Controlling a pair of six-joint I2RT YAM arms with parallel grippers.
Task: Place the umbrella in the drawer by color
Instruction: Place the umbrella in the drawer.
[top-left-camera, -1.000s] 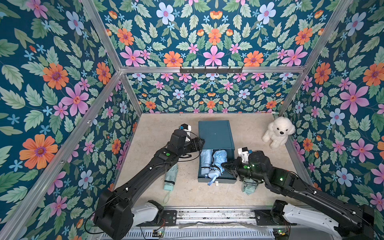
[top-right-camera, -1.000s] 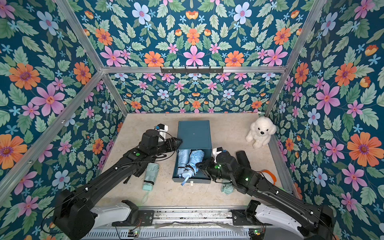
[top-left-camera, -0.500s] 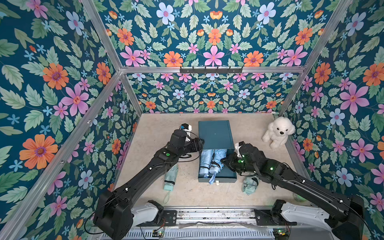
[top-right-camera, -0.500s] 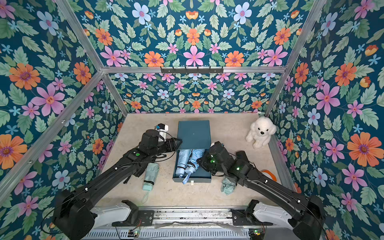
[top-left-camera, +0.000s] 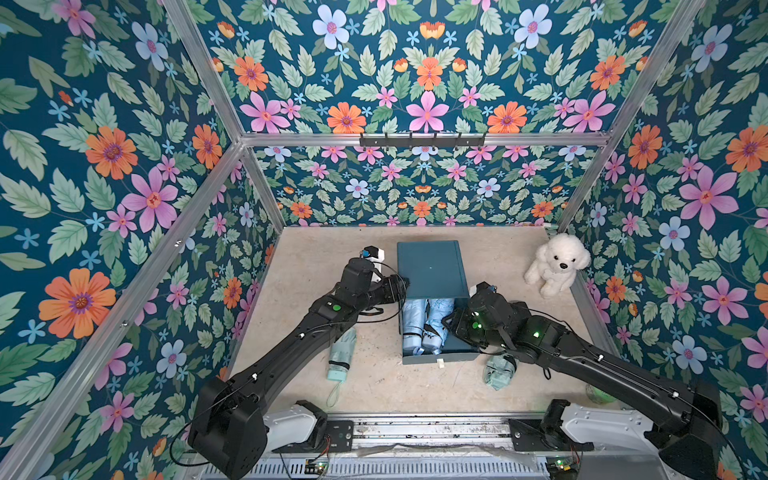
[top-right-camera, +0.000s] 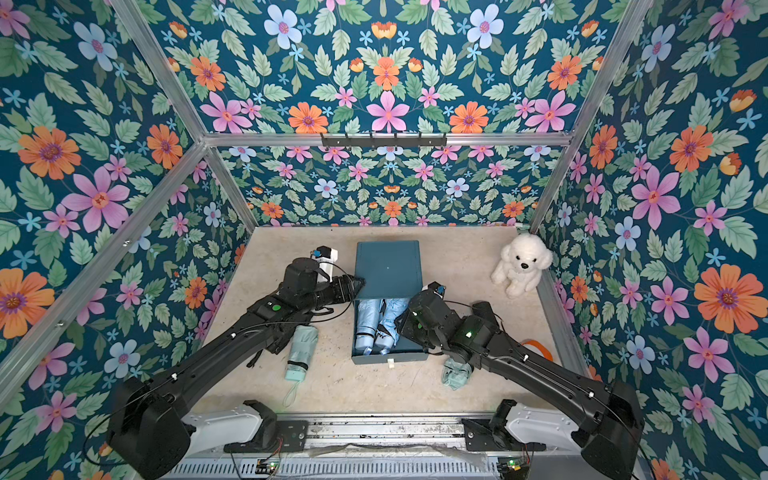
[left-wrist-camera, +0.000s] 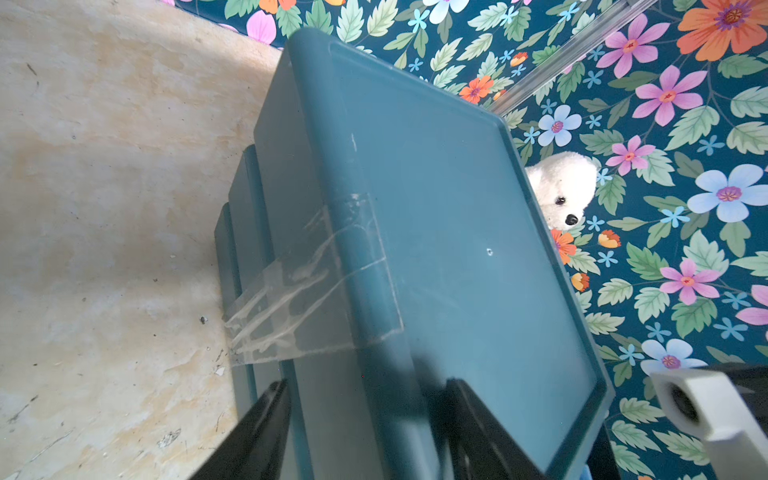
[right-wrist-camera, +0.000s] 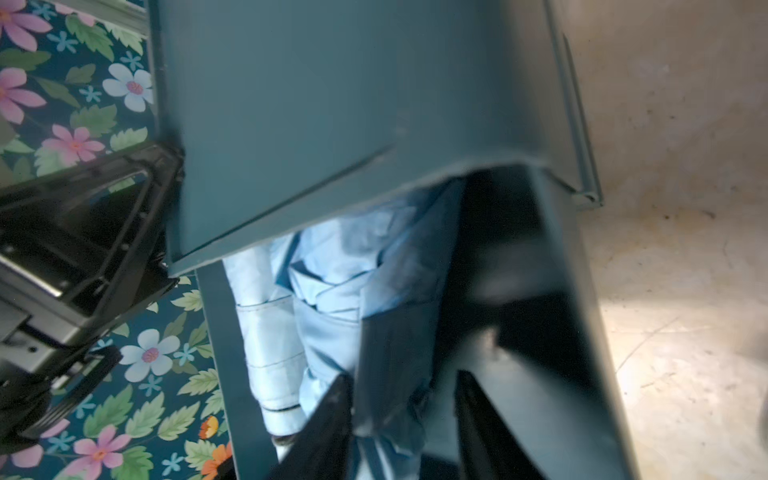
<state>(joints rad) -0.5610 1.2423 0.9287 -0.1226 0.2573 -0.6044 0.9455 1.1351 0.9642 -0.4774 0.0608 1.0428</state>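
I have the left arm (top-left-camera: 291, 345) and right arm (top-left-camera: 590, 359) stretched forward and low, converging at the middle. The left gripper (left-wrist-camera: 368, 432) shows parted jaws, aimed rightward; the right gripper (right-wrist-camera: 403, 432) shows parted jaws, aimed leftward, wrist bent.

Blue umbrellas (top-left-camera: 417, 324): far ends hidden under the cabinet (top-left-camera: 432, 266) top. Green umbrella (top-left-camera: 498, 372): partly covered by the right arm (top-left-camera: 582, 353). Toy dog (left-wrist-camera: 561, 187): half hidden behind the cabinet in the left wrist view.
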